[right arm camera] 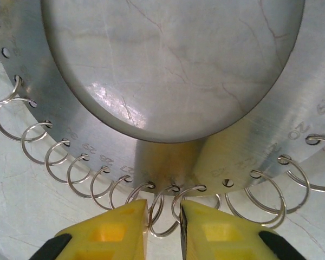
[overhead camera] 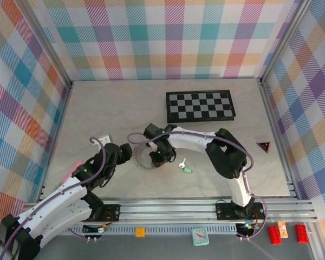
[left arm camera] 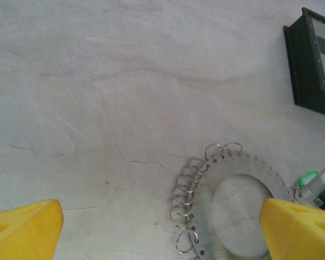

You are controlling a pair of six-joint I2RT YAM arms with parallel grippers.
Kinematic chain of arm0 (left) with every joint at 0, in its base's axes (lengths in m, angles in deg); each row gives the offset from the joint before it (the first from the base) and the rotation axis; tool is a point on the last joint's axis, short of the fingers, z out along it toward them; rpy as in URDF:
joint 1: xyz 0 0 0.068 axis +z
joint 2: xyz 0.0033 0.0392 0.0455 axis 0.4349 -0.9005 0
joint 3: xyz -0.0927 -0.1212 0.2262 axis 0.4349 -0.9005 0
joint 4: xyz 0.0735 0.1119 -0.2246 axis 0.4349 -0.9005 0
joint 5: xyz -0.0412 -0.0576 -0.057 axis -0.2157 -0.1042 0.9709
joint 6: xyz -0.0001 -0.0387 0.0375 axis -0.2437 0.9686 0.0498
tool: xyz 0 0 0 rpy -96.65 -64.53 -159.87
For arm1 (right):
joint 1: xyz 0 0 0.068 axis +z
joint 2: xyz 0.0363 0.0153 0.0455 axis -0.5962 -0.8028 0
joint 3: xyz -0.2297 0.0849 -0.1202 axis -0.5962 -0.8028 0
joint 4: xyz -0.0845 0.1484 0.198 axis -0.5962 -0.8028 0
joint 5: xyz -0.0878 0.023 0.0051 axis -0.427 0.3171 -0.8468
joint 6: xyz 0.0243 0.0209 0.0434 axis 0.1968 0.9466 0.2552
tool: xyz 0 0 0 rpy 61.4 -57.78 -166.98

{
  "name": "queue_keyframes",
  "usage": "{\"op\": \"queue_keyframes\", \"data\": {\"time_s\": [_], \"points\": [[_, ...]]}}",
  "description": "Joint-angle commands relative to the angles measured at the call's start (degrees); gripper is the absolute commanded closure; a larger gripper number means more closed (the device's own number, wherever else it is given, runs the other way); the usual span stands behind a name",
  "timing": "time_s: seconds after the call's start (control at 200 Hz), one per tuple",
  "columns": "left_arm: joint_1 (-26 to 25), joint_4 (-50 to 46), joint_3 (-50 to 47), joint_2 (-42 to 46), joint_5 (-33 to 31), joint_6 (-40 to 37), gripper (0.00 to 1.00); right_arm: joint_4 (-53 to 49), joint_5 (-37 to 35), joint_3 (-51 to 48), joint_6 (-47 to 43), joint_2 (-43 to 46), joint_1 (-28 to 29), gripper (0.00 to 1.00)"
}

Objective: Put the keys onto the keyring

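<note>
Your left gripper (left arm camera: pixel 160 219) hangs over the marble table (overhead camera: pixel 97 108) with its yellow claw spread wide and nothing in it. The keyring (left arm camera: pixel 235 167) lies flat just ahead of it, toward its right finger.

The ring rests near the front middle of the table, between your two arms. Small wire loops are threaded through the holes along its rim, and none of the loops that can be seen carries a key.

At the ring's right edge, your right gripper (right arm camera: pixel 163 210) is down over the rim with its claw narrowed to a slit around one wire loop (right arm camera: pixel 162 216). Whether the pads have actually pinched that loop cannot be told.

Just right of that gripper, the keys (overhead camera: pixel 185 167) lie loose on the table, silver with a green tag, close to the ring but apart from it. They are too small in the overhead view to tell whether this is one key or both lying together.

By the look of it, the job is in its opening stage, with a loop being picked out and nothing threaded yet. You have all of it left to do: secure the loop, pick up each key, and work each onto the ring.
</note>
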Motion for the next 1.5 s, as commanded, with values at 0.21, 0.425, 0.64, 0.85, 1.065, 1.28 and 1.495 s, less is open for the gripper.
{"op": "queue_keyframes", "data": {"time_s": [0.21,0.425,0.64,0.85,1.065,1.28,1.495], "points": [[0.60,-0.99,-0.63,0.55,-1.48,0.84,0.07,-3.16,-2.72,2.58,-1.59,-1.04,0.32,0.85],[0.57,-1.16,-0.57,0.53,-1.51,0.82,0.07,-3.52,-2.65,2.96,-1.91,-1.82,0.32,0.87],[0.57,-0.99,-0.41,0.45,-1.46,0.84,0.07,-3.87,-2.19,3.31,-2.17,-2.14,0.32,0.90],[0.57,-1.25,-0.13,0.52,-2.01,0.51,0.08,-3.70,-3.01,3.42,-2.21,-0.40,0.32,1.00],[0.58,-3.24,2.72,0.40,-2.32,-5.73,0.11,-0.45,-3.71,0.77,-6.93,6.89,0.40,1.00],[0.46,2.14,5.75,0.45,5.09,-17.66,0.24,10.36,-4.13,-9.34,-16.67,18.91,0.40,1.00],[0.30,18.95,3.14,-0.48,21.95,-28.18,0.40,18.19,-0.39,-15.29,-29.45,25.59,-0.01,1.00]]}}
